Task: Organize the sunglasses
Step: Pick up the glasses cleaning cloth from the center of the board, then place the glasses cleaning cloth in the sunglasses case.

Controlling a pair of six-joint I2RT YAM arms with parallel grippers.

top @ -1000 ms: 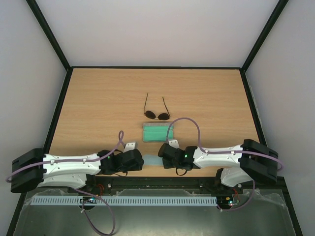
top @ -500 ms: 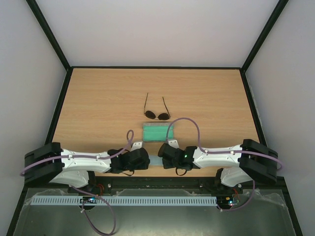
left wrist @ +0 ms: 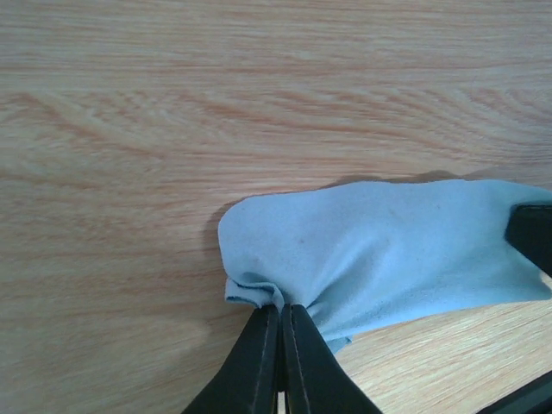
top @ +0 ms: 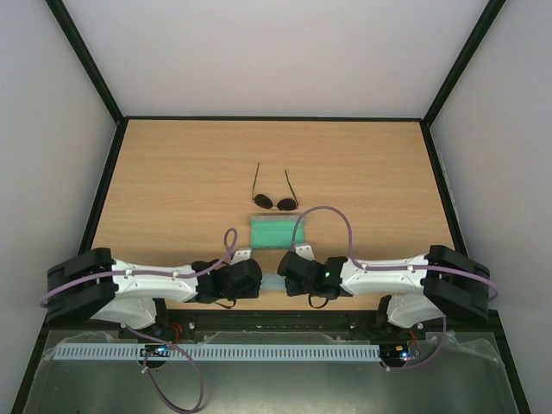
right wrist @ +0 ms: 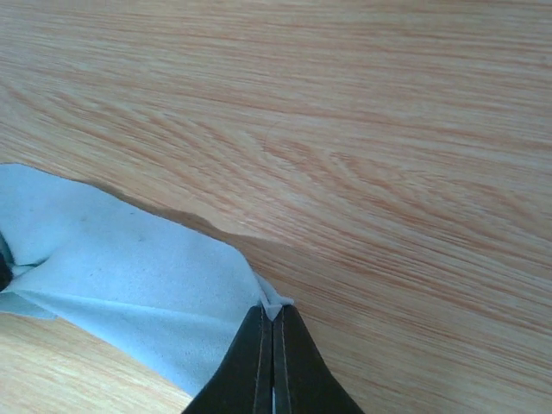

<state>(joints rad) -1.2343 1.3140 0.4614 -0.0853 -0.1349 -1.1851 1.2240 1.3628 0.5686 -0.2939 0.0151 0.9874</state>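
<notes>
Sunglasses lie near the middle of the wooden surface, untouched by either arm. Round dark lenses sit side by side at the near end of the pair, and both thin temple arms are spread and run off toward 12 o'clock. At 6 o'clock from them, close but not touching, lies the case, showing a teal-green face upward. At 6 o'clock from the case, near the front edge of the surface, is the light blue cloth, partly hidden in the top view by the two arms meeting over it. Left hand: fingers pressed together on a bunched corner of the cloth, at the cloth's 9 o'clock end in the top view. Right hand: fingers likewise pinched tight on the opposite corner, at the 3 o'clock end. The cloth spans between the two hands with shallow folds, and a shadow shows along its far edge. Both arms lie low and point inward, the left from 9 o'clock and the right from 3 o'clock.
</notes>
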